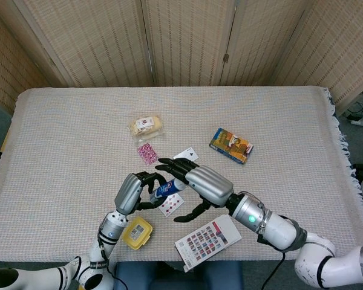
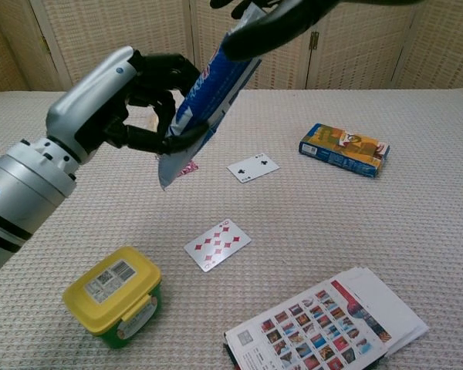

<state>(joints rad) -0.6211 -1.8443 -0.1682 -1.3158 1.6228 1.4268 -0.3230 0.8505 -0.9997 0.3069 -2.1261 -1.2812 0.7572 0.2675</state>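
Woven beige cloth over the table (image 1: 60, 133), cane-panel folding screen behind. Blue-and-white toothpaste tube (image 2: 212, 85) held clear of the cloth, tilted steeply, crimped tail lowest, cap end uppermost.

Judged hazards:
- Slip of the tube through the left hand (image 2: 131, 100) under a pull or twist from above, given a hold only on the soft lower half.
- Squeezing of paste toward the cap under too tight a clasp.
- A miss at the cap end by the right hand (image 1: 196, 181), given the crowded approach with both hands close together.
- A drop onto the red-pip playing card (image 2: 217, 243) lying roughly beneath, or a knock against the yellow-lidded plastic tub (image 2: 112, 297) beside the left forearm.

Left hand: dark fingers curled round the lower half of the tube, thumb opposed, tube clasped.

Right hand: fingers stretched out over the upper end of the tube, thumb apart below in the head view. Contact with the cap hidden, so grip or mere touch not to be told.

Tube between the two hands, tail below the left palm, cap end under the right fingertips at the top edge of the chest view.

Elsewhere on the cloth, well apart:
- black-club playing card (image 2: 253, 166)
- blue-and-orange cardboard box (image 2: 344, 149)
- printed leaflet of small coloured squares (image 2: 328, 327) at the near edge
- clear-wrapped pale snack (image 1: 146, 125) and small pink patterned packet (image 1: 147, 153) farther back
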